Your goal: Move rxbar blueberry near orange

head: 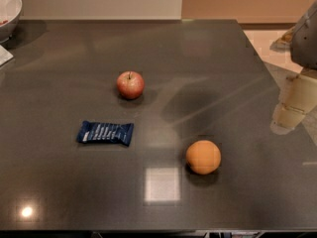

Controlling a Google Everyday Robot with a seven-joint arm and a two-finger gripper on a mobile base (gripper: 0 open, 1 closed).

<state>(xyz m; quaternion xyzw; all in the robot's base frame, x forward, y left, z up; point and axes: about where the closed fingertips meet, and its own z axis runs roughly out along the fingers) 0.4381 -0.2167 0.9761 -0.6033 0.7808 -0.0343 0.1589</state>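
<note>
We locate the rxbar blueberry (105, 133) flat on the table (74, 192), white lettering illegible, well left of the orange (203, 156), in front of the apple (130, 85); the gripper (291, 108) sits at the right edge, open.

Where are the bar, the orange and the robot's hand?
bar (105, 133): camera view, middle of the wrapper.
orange (203, 156): camera view, centre of the fruit.
hand (287, 117): camera view, pale lower end by the right edge.
</note>
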